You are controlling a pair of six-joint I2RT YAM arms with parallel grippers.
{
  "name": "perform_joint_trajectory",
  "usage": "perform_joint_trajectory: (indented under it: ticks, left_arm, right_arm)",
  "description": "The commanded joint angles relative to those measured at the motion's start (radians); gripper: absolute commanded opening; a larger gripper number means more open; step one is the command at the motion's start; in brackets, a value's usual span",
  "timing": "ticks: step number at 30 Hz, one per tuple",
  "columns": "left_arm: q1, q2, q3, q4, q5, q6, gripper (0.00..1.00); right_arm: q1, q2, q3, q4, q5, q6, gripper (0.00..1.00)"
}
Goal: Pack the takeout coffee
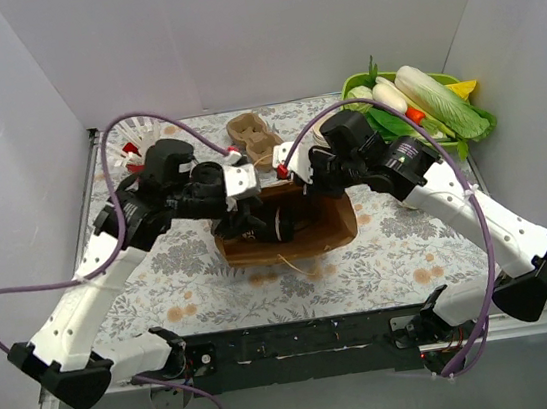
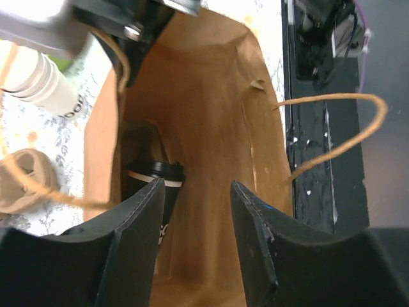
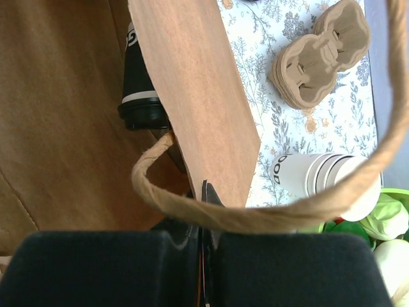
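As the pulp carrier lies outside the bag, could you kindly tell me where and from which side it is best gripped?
Probably at the narrow waist between its two round lobes, coming straight down from above. The pulp carrier lies flat on the table with open space around it, and the waist looks like the slimmest part for the fingers to span.

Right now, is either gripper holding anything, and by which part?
Right gripper pinches the paper bag by its top rim. Left gripper holds nothing, jaws apart.
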Motion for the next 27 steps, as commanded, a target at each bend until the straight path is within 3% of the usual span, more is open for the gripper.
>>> perform_joint_trajectory:
  ticks: [1,6,10,14,19,27]
  left_arm:
    - [-0.066,0.016,-0.018,-0.057,-0.089,0.164,0.43]
    - [-0.115,0.056,-0.053,-0.058,-0.19,0.254,0.47]
    - [-0.13,0.086,-0.071,-0.108,-0.273,0.335,0.61]
    - [-0.143,0.1,-0.14,-0.037,-0.339,0.374,0.71]
    - [-0.149,0.23,-0.117,-0.032,-0.402,0.372,0.72]
    - [-0.159,0.246,-0.214,0.084,-0.459,0.434,0.75]
  right_arm:
    - [0.001,0.006,0.044,0.036,-0.022,0.063,0.01]
    - [0.002,0.026,0.078,0.028,-0.035,0.095,0.01]
    - [0.001,0.025,0.098,0.024,-0.048,0.104,0.01]
    - [0.001,0.017,0.087,0.021,-0.087,0.106,0.01]
    - [0.001,0.01,0.072,0.004,-0.153,0.109,0.01]
    - [-0.001,-0.026,0.038,0.002,-0.249,0.167,0.01]
